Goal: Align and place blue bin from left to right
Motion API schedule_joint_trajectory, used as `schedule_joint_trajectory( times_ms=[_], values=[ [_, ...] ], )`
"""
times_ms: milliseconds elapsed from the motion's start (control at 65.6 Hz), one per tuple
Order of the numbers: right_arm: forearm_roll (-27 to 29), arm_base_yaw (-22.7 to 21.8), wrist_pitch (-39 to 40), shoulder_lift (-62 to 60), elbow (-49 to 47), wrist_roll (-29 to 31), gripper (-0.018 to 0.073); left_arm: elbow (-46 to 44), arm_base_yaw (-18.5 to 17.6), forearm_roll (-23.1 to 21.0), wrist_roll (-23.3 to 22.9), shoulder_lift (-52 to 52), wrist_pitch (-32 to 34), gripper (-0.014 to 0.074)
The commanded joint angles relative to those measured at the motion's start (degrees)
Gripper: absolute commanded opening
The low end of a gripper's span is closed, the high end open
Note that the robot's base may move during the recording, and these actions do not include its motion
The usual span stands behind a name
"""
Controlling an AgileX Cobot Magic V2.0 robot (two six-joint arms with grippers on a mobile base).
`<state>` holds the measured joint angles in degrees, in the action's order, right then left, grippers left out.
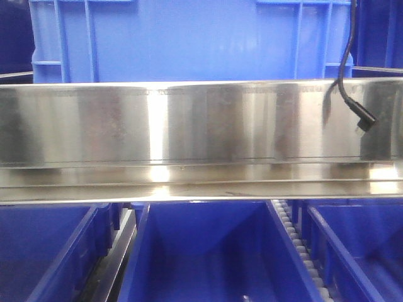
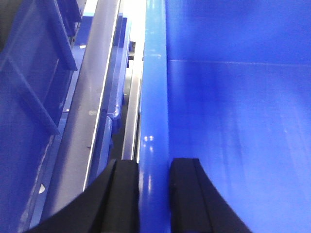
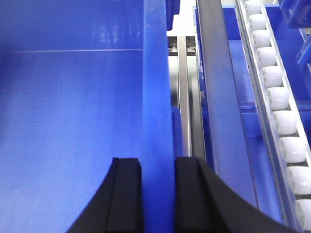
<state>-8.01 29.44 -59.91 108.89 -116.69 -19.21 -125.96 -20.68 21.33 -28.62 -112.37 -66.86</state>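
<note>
Staring at a shiny steel beam (image 1: 201, 126) stretching left to right across the front view, plus a ribbed crate (image 1: 189, 38) standing behind and above it and a black cable (image 1: 345, 75) dangling at the right. Looking like warehouse racking: spotting a steel rail (image 2: 80, 141) on the left side, a roller track (image 3: 279, 111) carrying white rollers on the right, more bins (image 1: 44, 251) packed in below the beam. Clamping the blue bin (image 2: 154, 73) from both sides: pinching its left wall with the left tool (image 2: 155, 162) and its right wall with the right tool (image 3: 158, 160), each putting one pad inside and one outside, pressing on the rim. Sitting between the rail and the roller track, open top facing up, side walls running straight away from both wrist cameras, parallel with the track. Not managing to tell the long axis from these angles.
</note>
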Motion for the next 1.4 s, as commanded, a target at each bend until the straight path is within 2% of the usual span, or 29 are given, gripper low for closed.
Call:
schedule_joint_trajectory(
  times_ms=[0,305,656,762,854,976,1098,1281,1387],
  values=[
    [-1.04,-0.03,0.75,-0.25,-0.71,0.09,-0.0166,-0.57,-0.03,0.83,0.19,-0.02,-0.77,-0.0111],
    [-1.04,-0.03,1.22,-2.17,-0.94,-0.88,-0.0166,-4.30,-0.03,1.70,0.19,0.22,-1.51,-0.0111],
    [-1.28,-0.03,2.12,-6.23,-1.70,-1.37,-0.0166,-7.54,-1.82,2.60,0.19,2.50,-2.96,-0.0111],
    [-1.38,-0.03,1.17,-7.75,-2.48,-1.50,-0.0166,-7.91,-3.14,3.87,0.19,3.59,-3.10,-0.0111],
    [-2.72,0.71,-1.10,-9.20,-2.60,-3.95,-0.0166,-7.91,-4.66,6.15,-0.06,4.29,-3.10,-0.0111],
    [-7.98,3.42,-1.39,-10.94,-2.46,-7.04,-0.0166,-7.91,-7.79,9.21,-1.09,5.49,-3.10,-0.0111],
    [-10.33,6.52,-2.91,-12.49,-1.49,-7.27,-0.0166,-7.91,-9.96,9.85,-3.40,6.68,-3.10,-0.0111],
    [-10.56,8.67,-0.21,-18.19,5.48,-10.16,-0.0166,-6.66,-12.03,8.96,-3.51,10.53,-3.10,-0.0111],
    [-12.68,9.98,0.32,-22.47,10.25,-12.16,-0.0166,-2.89,-13.53,8.96,-3.85,13.68,-3.10,-0.0111]
  ],
)
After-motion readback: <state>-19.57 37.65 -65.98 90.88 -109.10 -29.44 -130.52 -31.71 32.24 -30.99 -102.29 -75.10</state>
